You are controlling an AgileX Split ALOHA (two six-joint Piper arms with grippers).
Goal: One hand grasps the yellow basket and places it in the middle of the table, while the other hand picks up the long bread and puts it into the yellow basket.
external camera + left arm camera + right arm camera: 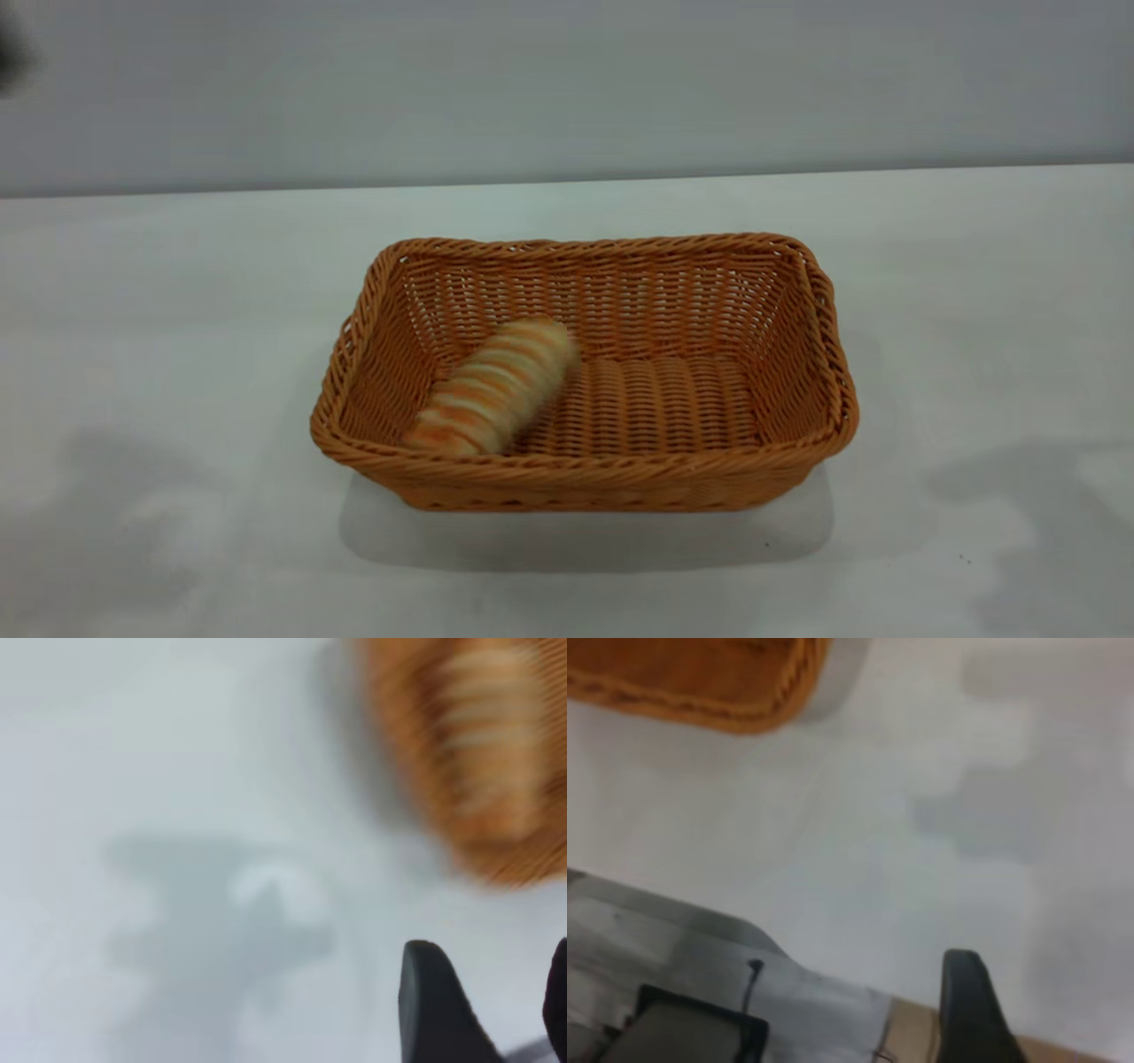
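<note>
The yellow basket (620,483) stands in the middle of the white table (974,310). The long bread (492,390) lies inside it at its left end, slanting, one end against the front wall. Neither gripper shows in the exterior view. In the left wrist view my left gripper (492,992) is open and empty above bare table, with the basket (407,753) and the bread (496,735) some way off. In the right wrist view one finger (967,1005) of my right gripper shows over the table's edge, with only table beside it, and a basket corner (735,700) lies far off.
A dark blur (12,53) sits at the exterior view's top left corner. Arm shadows lie on the table at both sides of the basket. The right wrist view shows the table's edge, grey floor and a dark box (691,1032) below it.
</note>
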